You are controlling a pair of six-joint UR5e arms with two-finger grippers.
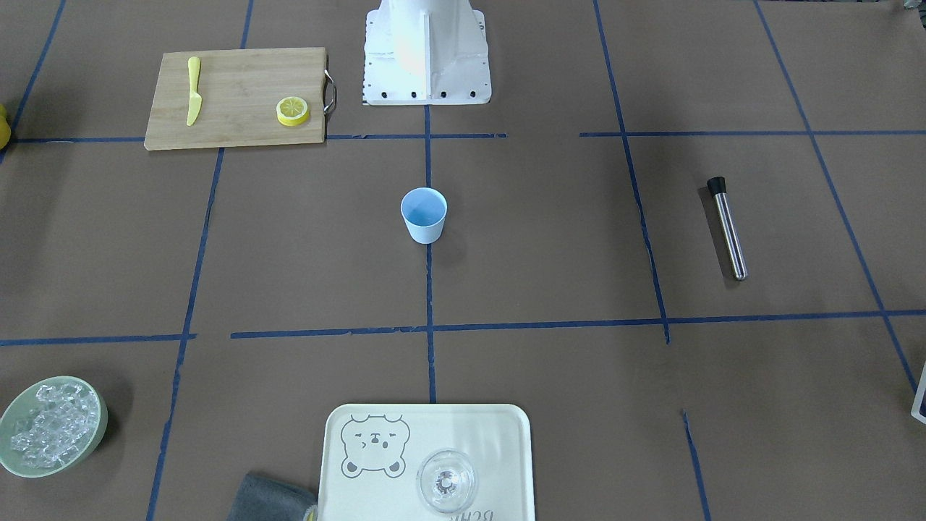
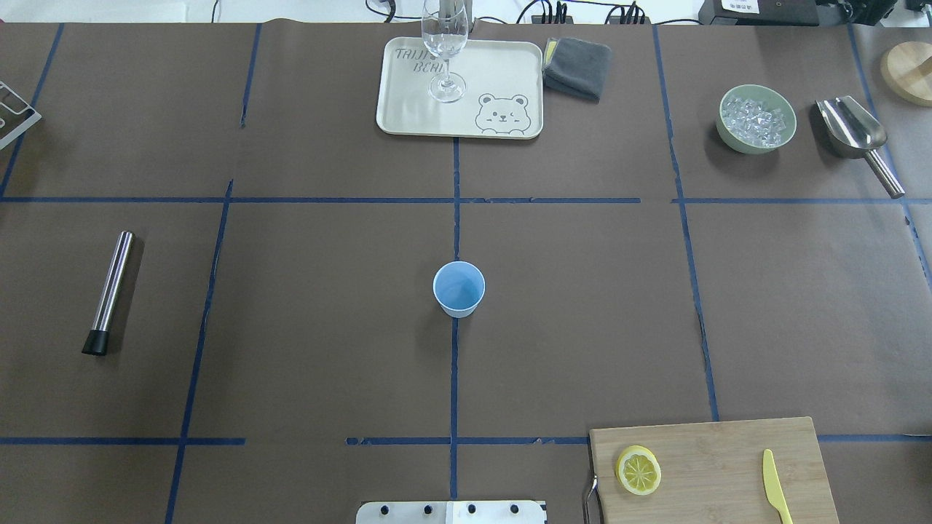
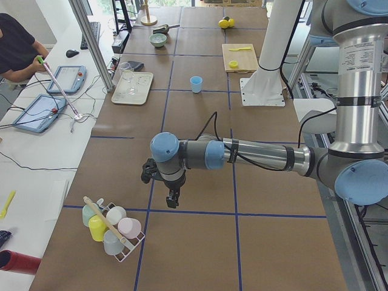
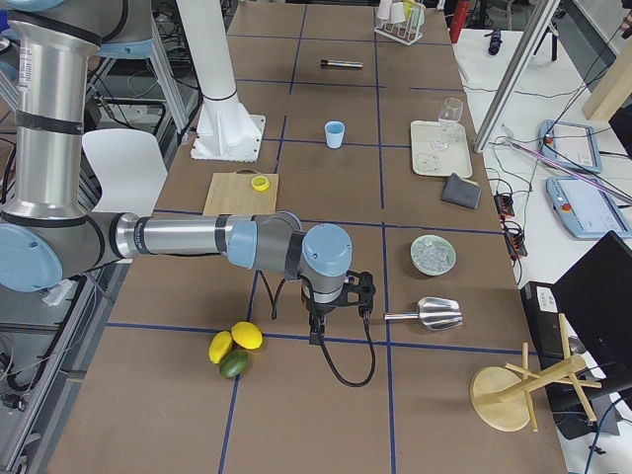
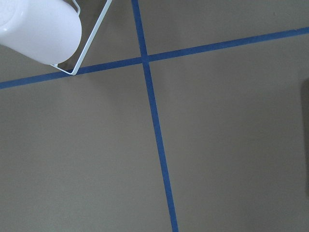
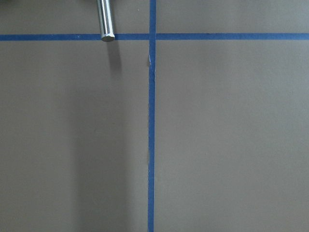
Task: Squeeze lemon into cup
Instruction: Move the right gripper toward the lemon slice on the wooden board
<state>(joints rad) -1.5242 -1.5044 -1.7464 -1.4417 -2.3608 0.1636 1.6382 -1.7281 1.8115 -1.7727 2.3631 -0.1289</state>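
Nearest the overhead camera, the thin yellow lemon slice lies on the wooden cutting board, at 4 o'clock from the light-blue plastic cup, so I judge your right gripper nearer than the left gripper; both are open.

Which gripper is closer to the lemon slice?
Right. The right gripper hovers past the cutting board holding the lemon; the left gripper is at the opposite end, far beyond the cup.
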